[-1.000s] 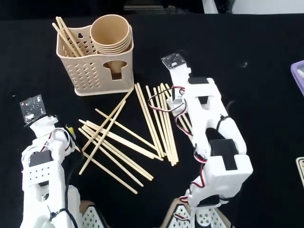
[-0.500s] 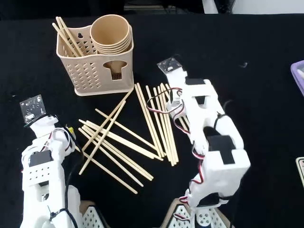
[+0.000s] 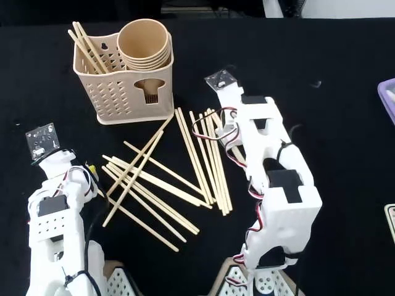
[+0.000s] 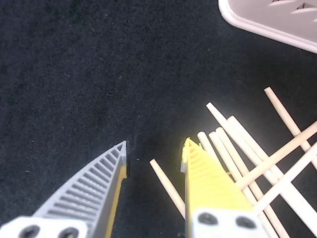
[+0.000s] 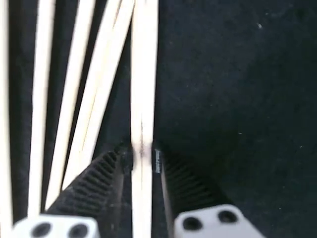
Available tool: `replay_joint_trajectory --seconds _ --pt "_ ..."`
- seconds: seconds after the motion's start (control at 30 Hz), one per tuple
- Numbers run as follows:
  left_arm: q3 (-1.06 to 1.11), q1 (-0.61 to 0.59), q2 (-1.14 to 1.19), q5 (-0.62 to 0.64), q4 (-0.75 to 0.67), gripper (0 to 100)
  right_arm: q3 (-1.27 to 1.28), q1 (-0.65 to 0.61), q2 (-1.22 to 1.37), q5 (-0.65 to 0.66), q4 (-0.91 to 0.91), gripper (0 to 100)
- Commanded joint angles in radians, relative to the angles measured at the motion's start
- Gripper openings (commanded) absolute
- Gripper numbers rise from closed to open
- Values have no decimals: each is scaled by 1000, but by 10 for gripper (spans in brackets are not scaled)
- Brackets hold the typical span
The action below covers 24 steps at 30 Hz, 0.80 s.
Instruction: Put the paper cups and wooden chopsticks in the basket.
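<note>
The right hand [image 5: 142, 156] is clamped on two wooden chopsticks [image 5: 142, 74] at the edge of the loose chopsticks [image 3: 154, 185] on the bench [image 3: 321, 123]; the paper cups [image 3: 143, 40] sit stacked in the basket [image 3: 123, 92]; the left hand [image 4: 153, 153] hangs open. Lift straight up with a firm grip; tip the sticks upright over the chopstick compartment.
</note>
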Motion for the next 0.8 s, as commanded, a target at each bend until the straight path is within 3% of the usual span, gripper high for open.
replay_joint_trajectory --seconds 0.0,0.2,0.43,0.63,0.77 --pt "-8 -1 -17 -2 -14 187 -27 21 -21 5 8 10" --pt "-8 1 -17 -2 -15 187 59 26 -154 -61 -18 10" --pt "-8 1 -17 -2 -15 187 297 38 -452 -153 -186 10" --pt "-8 1 -17 -2 -15 187 397 118 -734 -285 -255 11" --pt "-8 1 -17 -2 -15 187 398 97 -912 -373 -252 11"
